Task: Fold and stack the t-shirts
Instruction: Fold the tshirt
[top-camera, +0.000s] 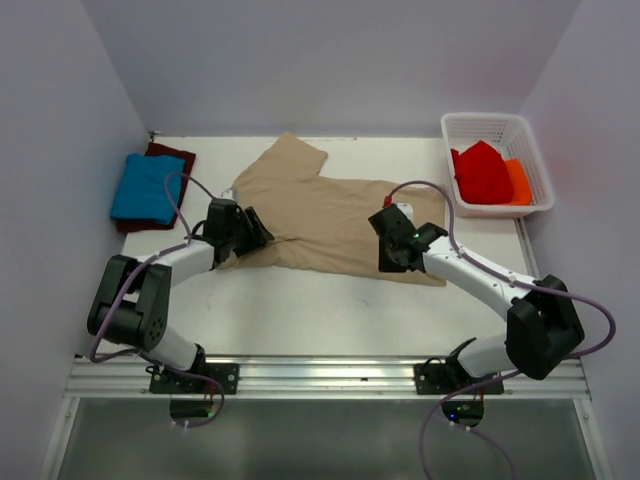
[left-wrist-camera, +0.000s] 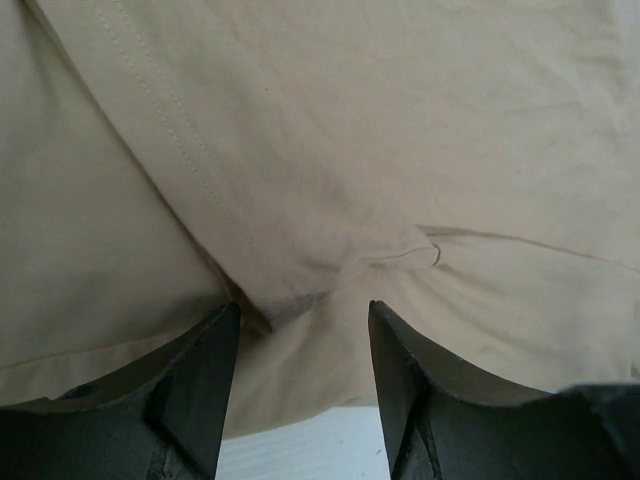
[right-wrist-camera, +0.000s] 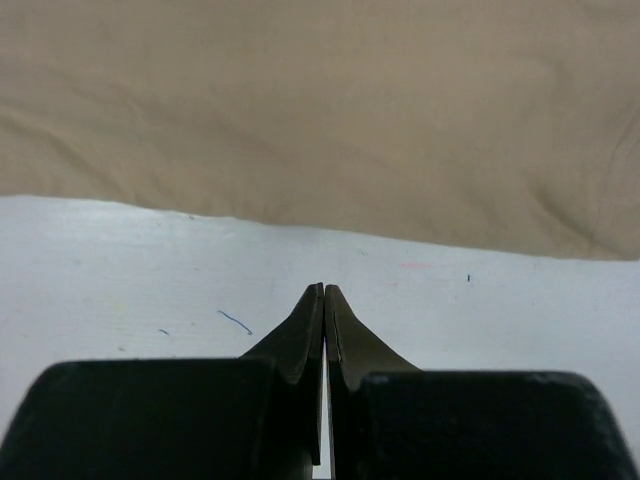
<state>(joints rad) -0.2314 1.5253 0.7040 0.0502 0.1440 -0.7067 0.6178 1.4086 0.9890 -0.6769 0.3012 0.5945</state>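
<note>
My left gripper (left-wrist-camera: 303, 312) gapes over the tan t-shirt (top-camera: 330, 215); my right gripper (right-wrist-camera: 323, 292) is clenched, empty; closing could pinch 2 layers.

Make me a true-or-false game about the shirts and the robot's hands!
1. The tan shirt lies in the middle of the table. True.
2. The right hand is wide open. False: it is shut, holding nothing.
3. The blue shirt lies on top of the maroon shirt. True.
4. The white basket is empty. False: a red cloth and an orange cloth lie in it.
5. The left hand is open above the tan shirt. True.
</note>
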